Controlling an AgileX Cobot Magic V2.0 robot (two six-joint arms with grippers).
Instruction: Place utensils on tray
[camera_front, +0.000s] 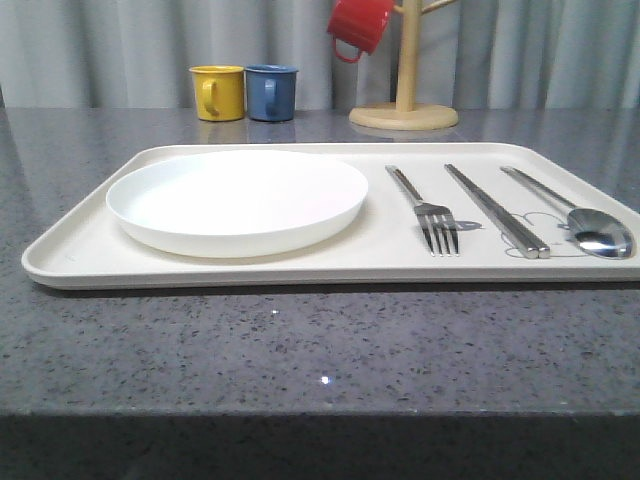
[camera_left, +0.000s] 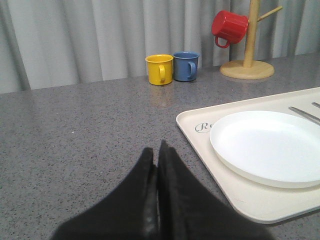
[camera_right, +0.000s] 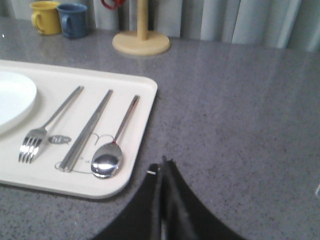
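Observation:
The cream tray (camera_front: 90, 240) lies across the table. On its left half rests the round white plate (camera_front: 238, 198). To the right lie the fork (camera_front: 425, 207), the pair of chopsticks (camera_front: 495, 210) and the spoon (camera_front: 575, 216), side by side. My left gripper (camera_left: 156, 152) is shut with nothing in it, over the bare table left of the tray (camera_left: 200, 140) and the plate (camera_left: 267, 145). My right gripper (camera_right: 161, 165) is shut and empty, just off the tray's right corner (camera_right: 142, 145), close to the spoon (camera_right: 114, 145), with the chopsticks (camera_right: 87, 130) and fork (camera_right: 47, 127) beyond it.
A yellow mug (camera_front: 218, 92) and a blue mug (camera_front: 271, 92) stand at the back of the table. A wooden mug tree (camera_front: 404, 100) at the back right carries a red mug (camera_front: 358, 25). Grey curtains hang behind. The table's front edge (camera_front: 320, 412) is near.

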